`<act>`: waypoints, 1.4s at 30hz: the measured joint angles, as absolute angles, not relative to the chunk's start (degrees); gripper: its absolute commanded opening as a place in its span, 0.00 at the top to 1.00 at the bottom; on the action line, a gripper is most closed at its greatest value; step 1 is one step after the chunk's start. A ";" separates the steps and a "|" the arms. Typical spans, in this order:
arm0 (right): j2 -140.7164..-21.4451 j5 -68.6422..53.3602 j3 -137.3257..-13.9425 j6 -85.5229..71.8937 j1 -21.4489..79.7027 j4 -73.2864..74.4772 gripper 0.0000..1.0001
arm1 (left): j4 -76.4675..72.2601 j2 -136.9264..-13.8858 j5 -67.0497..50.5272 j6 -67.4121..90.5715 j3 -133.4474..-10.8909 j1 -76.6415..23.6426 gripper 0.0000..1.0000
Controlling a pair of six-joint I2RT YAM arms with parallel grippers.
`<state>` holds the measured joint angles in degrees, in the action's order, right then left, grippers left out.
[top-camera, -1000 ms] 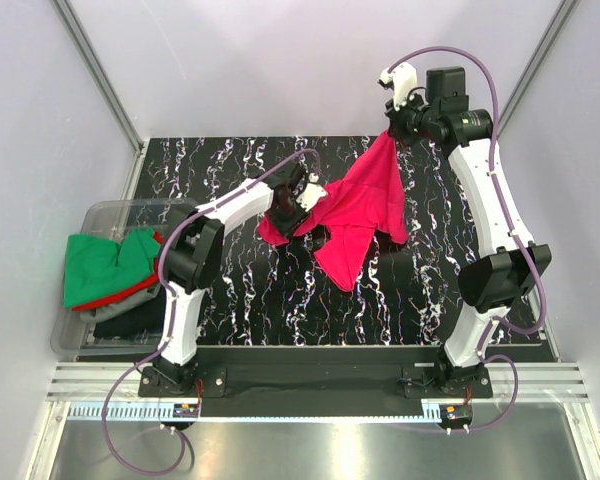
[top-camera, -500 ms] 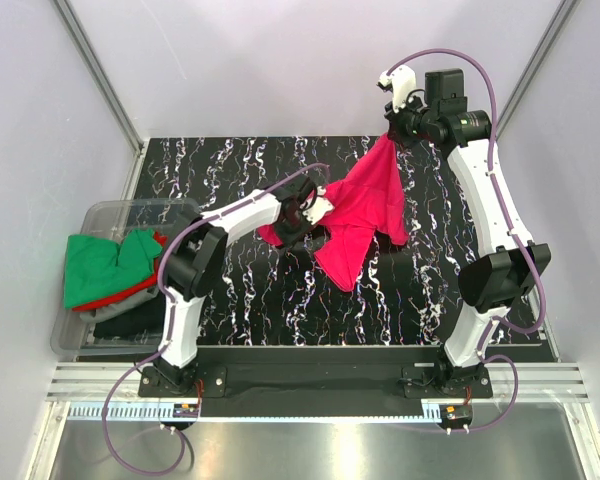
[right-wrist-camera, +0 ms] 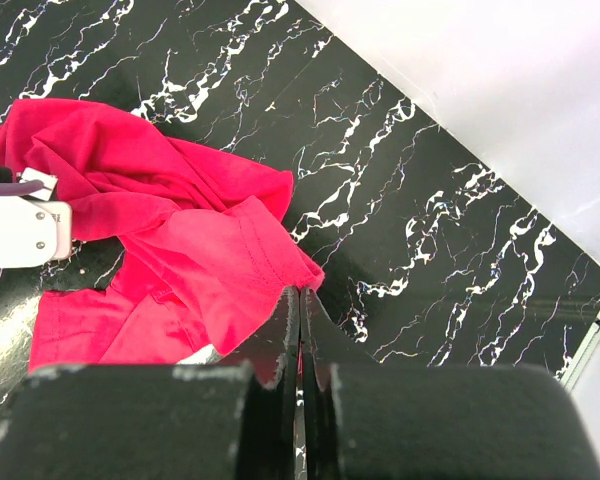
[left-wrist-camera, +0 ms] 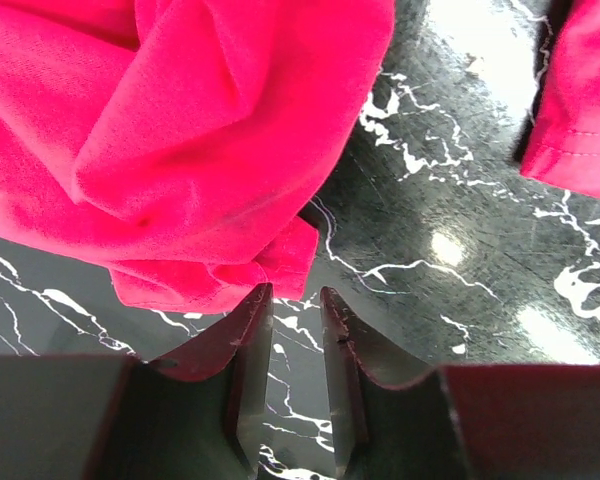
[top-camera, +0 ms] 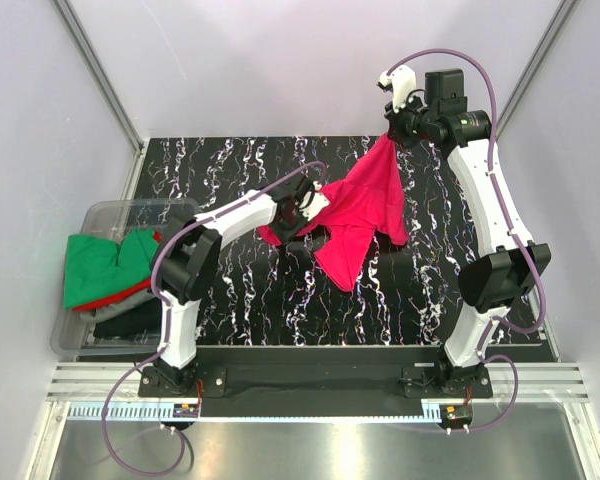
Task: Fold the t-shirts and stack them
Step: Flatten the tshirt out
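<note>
A crimson t-shirt [top-camera: 365, 205] hangs from my right gripper [top-camera: 390, 135], which is raised at the back right. Its lower part is bunched on the black marbled table [top-camera: 240, 290]. In the right wrist view the right gripper [right-wrist-camera: 300, 290] is shut on a hem of the crimson shirt [right-wrist-camera: 180, 230]. My left gripper [top-camera: 302, 205] is low at the shirt's left end. In the left wrist view it [left-wrist-camera: 295, 292] is open a narrow gap with nothing between the fingers. A folded corner of the shirt [left-wrist-camera: 180, 130] lies just ahead of the left fingertip.
A clear plastic bin [top-camera: 120, 208] stands at the table's left edge. It holds a green shirt [top-camera: 95, 265] over a red one [top-camera: 125, 296] and a dark one [top-camera: 120, 325]. White walls close the back and sides.
My left arm has barely moved, and its gripper is still low at the shirt's left end. The right arm and the hanging shirt have stayed put.
</note>
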<state>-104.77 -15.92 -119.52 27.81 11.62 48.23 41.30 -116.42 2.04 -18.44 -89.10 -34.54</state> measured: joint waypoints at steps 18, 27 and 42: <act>-104.77 -15.92 -119.22 27.81 11.62 47.90 1.00 | 40.38 -120.20 4.03 -18.44 -89.23 -34.54 0.68; -104.75 -15.90 -117.78 27.83 11.62 47.86 1.00 | 40.38 -121.95 4.99 -18.15 -91.96 -34.54 0.76; -104.51 -12.84 -116.75 27.66 11.49 47.11 1.00 | 40.23 -120.53 7.16 -20.05 -92.49 -34.54 1.00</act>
